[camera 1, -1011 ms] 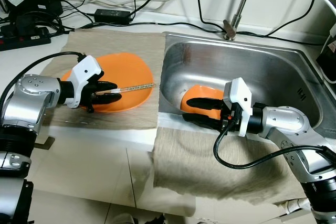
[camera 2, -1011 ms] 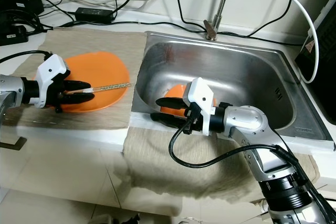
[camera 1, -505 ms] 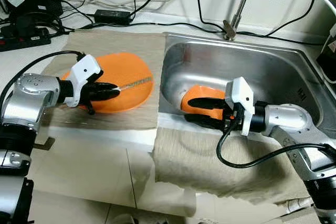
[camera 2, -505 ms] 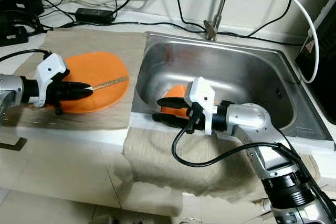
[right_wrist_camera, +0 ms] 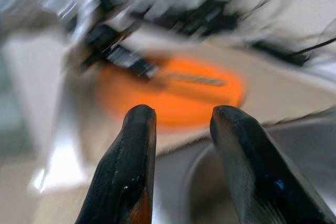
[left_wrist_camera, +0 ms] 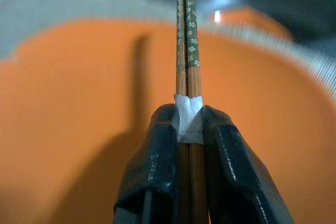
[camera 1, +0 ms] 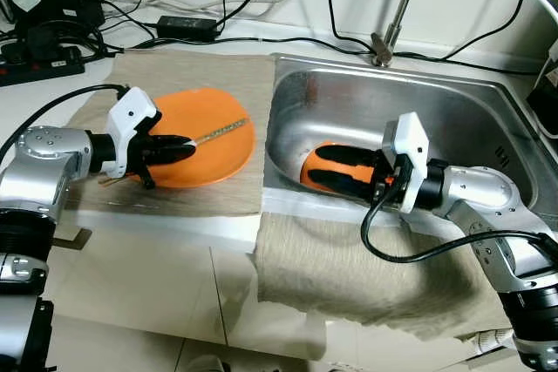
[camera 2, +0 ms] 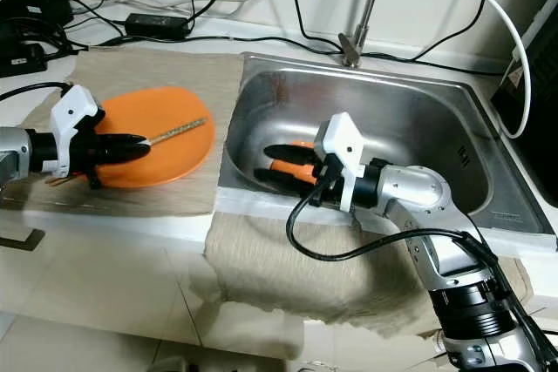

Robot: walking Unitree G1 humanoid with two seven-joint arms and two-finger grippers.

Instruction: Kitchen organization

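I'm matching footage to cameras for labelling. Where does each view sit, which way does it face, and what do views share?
Head stereo views: look forward and down at sink, both silver arms showing.
Left wrist view: looks along left gripper pinching chopsticks over orange plate.
Right wrist view: looks between right gripper fingers, from the sink.
Shared: right wrist and head views show the plate.

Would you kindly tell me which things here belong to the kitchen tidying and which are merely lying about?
In the job:
- chopsticks, held by the left hand
- orange plate on the cloth mat
- orange bowl in the sink, at the right hand

Lying about:
- power adapter
- cables
- hanging cloth
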